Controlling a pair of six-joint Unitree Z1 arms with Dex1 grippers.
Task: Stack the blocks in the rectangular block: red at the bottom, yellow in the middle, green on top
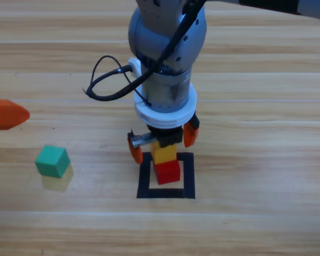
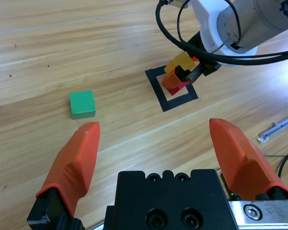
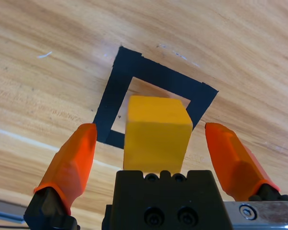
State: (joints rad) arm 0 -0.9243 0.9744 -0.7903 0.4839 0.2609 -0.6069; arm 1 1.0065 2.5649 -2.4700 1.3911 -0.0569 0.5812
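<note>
Yellow (image 1: 164,151) sits on red (image 1: 167,172) inside rectangular block (image 1: 189,176), frame centre; right gripper (image 1: 163,143) spread wide around it. Green (image 1: 52,161) lower left, near wide-open left gripper (image 2: 161,153).

overhead looks down; both wrists share the taped rectangle (image 1: 166,176).

— How is the right arm (image 1: 168,48) built?
— A glossy grey cylindrical shell is seen, with black cables (image 1: 109,80) looped beside it.
— And the grippers?
— Tapered orange jaws are mounted on black bodies (image 3: 163,201) fastened with dark screws (image 2: 156,220).
</note>
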